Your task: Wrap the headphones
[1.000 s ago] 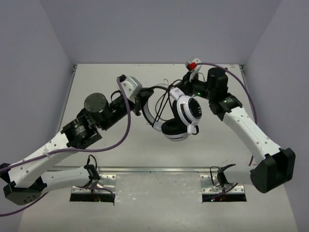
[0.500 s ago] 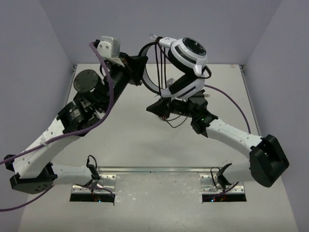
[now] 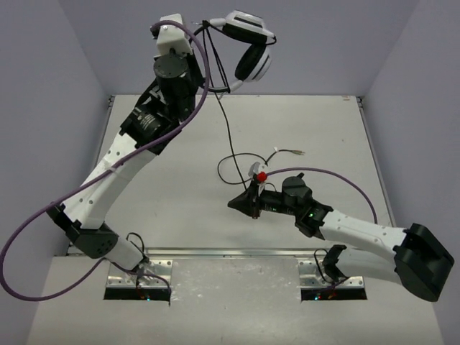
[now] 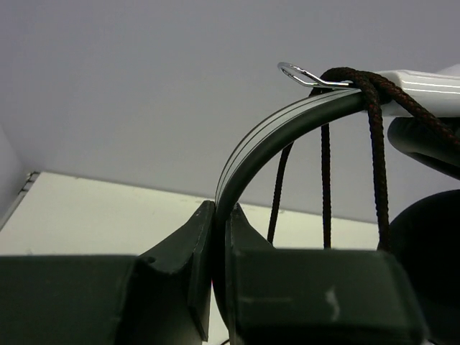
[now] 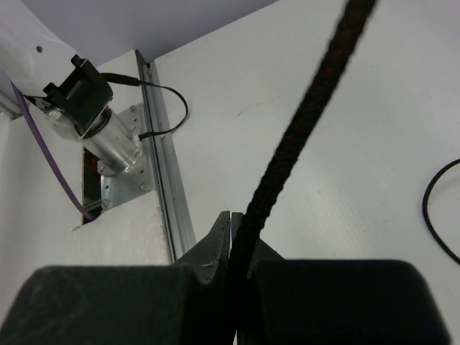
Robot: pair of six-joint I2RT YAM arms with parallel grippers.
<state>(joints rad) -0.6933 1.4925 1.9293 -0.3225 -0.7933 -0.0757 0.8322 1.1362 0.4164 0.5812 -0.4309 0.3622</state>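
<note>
My left arm holds the headphones (image 3: 248,50) (image 3: 206,29) high above the table's back left, the white-and-black ear cups hanging to the right of my left gripper. In the left wrist view that gripper (image 4: 221,213) is shut on the thin black headband (image 4: 266,136), and a few turns of black cord (image 4: 374,100) lie over the band's top. The cord (image 3: 225,126) drops to the table, loops, and ends in a plug (image 3: 293,152). My right gripper (image 3: 241,203) sits low near the table's middle front, and in its wrist view it (image 5: 234,220) is shut on the cord (image 5: 309,108).
Thick purple robot cables (image 3: 180,118) trail along both arms. A metal rail (image 5: 162,172) with an arm base motor (image 5: 79,100) runs along the table's near edge. Grey walls close in the back and both sides.
My left arm has swung the headphones from mid-table height up to the back left. The right gripper has come down and forward to the table's front middle, drawing the cord out.
</note>
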